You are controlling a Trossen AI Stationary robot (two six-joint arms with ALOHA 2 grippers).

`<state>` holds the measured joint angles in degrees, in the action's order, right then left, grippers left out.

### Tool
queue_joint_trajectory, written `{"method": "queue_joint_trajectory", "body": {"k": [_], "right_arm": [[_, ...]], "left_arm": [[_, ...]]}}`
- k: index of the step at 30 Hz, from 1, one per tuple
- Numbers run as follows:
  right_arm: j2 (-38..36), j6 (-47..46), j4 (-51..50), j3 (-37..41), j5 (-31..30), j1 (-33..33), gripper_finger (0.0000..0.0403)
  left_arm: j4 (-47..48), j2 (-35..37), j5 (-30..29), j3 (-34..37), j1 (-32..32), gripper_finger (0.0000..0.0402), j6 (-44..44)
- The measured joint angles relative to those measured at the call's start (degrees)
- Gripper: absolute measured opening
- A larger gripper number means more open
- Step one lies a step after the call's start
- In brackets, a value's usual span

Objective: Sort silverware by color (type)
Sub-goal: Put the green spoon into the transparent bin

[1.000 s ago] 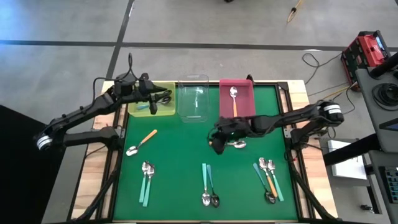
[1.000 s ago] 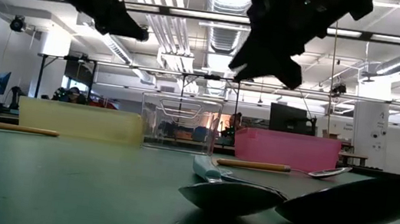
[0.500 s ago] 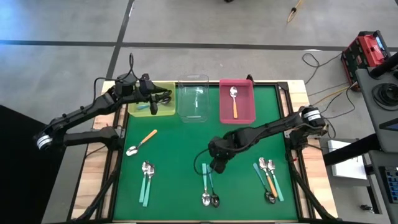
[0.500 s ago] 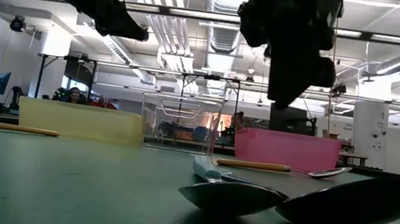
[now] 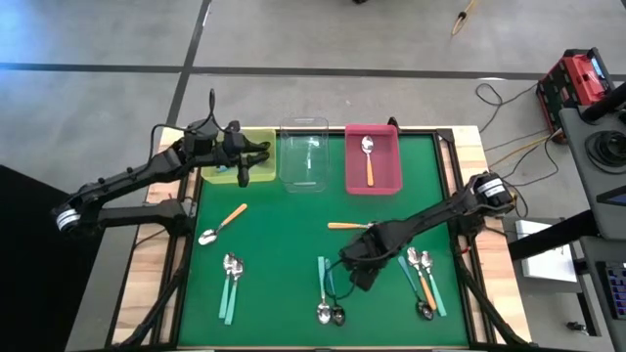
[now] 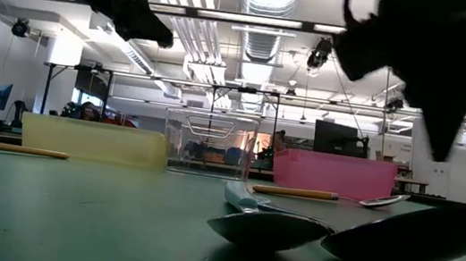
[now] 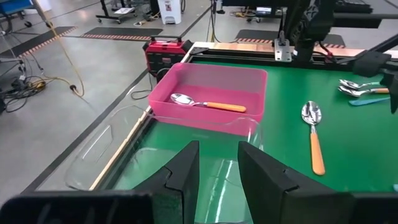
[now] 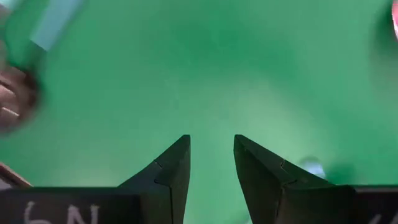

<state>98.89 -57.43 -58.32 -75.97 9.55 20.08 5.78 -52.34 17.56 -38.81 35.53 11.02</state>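
My right gripper [image 5: 359,277] [image 8: 211,146] is open and hangs over bare green mat, just right of two teal-handled spoons [image 5: 328,291] in the near middle. An orange-handled spoon [image 5: 348,226] lies on the mat behind it, partly under the arm. My left gripper [image 5: 243,170] [image 7: 217,149] is open and holds nothing; it hovers over the yellow bin [image 5: 259,142]. One orange-handled spoon [image 5: 369,156] [image 7: 208,104] lies in the pink bin [image 5: 391,137]. Another orange spoon [image 5: 224,223], a teal pair [image 5: 231,282] and a mixed cluster [image 5: 421,276] lie on the mat.
A clear bin [image 5: 305,154] [image 7: 124,149] stands between the yellow and pink bins along the far edge. In the low view two spoon bowls [image 6: 269,230] lie close in front. The mat's middle [image 5: 284,230] has an orange-handled spoon on it. Black frame rails [image 5: 452,176] edge the mat.
My right gripper has travelled from the mat's middle, just in front of the pink bin, toward the near edge, and now hangs beside the near-middle teal spoons. The orange spoon it stood over still lies on the mat.
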Motion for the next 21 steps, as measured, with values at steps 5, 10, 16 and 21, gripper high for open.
{"method": "queue_joint_trajectory", "body": {"k": [5, 10, 16, 21], "right_arm": [[-0.06, -3.76, -3.62, 1.27, 2.92, 1.94, 0.0114], [-0.09, -6.80, -2.71, 1.38, 3.01, 3.07, 0.0114], [-0.09, -7.19, -2.24, 1.38, 2.40, 3.84, 0.0114], [-0.09, -7.52, -2.22, 1.38, 2.37, 4.00, 0.0114]], "left_arm": [[0.00, 0.00, 0.00, 0.00, 0.00, 0.0093, -0.19], [0.31, 0.02, -0.01, 0.00, -0.22, 0.0093, -1.21], [2.08, 0.02, 0.00, 0.02, -3.30, 0.0093, -1.90], [2.20, 0.04, 0.01, 0.73, -9.87, 0.0093, -3.04]]}}
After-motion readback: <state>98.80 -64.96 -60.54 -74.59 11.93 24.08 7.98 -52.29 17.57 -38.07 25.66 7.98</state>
